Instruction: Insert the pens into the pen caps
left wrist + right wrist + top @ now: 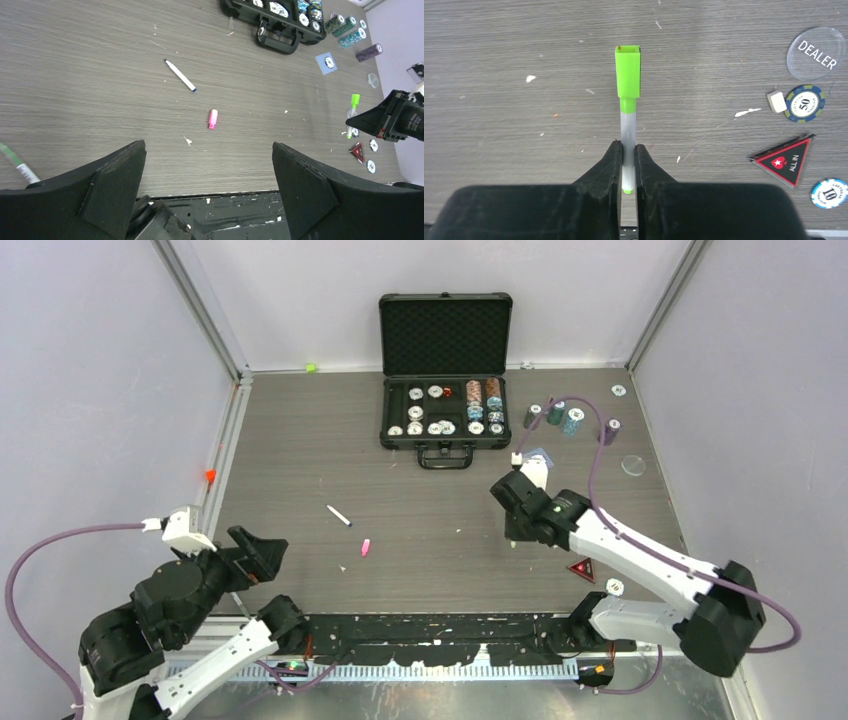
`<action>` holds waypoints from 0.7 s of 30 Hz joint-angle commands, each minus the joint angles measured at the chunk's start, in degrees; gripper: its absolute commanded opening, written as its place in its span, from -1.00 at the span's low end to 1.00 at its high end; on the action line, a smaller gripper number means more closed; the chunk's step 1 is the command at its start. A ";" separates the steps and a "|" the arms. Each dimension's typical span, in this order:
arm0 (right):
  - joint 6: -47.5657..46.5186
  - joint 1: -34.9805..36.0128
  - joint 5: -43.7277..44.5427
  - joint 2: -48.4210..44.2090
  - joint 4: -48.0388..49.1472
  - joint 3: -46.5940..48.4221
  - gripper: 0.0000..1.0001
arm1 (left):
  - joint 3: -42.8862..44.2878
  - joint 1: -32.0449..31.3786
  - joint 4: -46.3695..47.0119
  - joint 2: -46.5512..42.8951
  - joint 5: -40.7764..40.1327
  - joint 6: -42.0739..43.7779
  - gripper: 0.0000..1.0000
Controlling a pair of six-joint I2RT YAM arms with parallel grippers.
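Top camera looks down from behind — wrist cameras sit low, close over the same table [300, 440].

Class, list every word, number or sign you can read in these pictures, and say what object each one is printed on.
"DEALER": on the clear round disc
"50": on the dark blue chip
"ALL IN", with a star: on the red triangular token
"10": on the light blue chip
The small print round both chips' rims is too blurred to read. The markings on the chips in the case are too small.
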 commanded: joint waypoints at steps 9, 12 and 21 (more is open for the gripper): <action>-13.08 -10.26 -10.47 21.38 7.30 8.86 -0.99 | -3.95 -0.03 0.82 -7.38 -8.42 -0.70 0.96; -17.16 -12.19 -14.36 26.79 8.39 12.28 -0.99 | -3.66 -0.03 0.34 -7.10 -11.87 -0.63 0.96; -23.08 -14.23 -17.45 38.13 10.89 21.76 -0.99 | -7.14 0.00 1.47 -10.74 -14.70 -1.49 0.97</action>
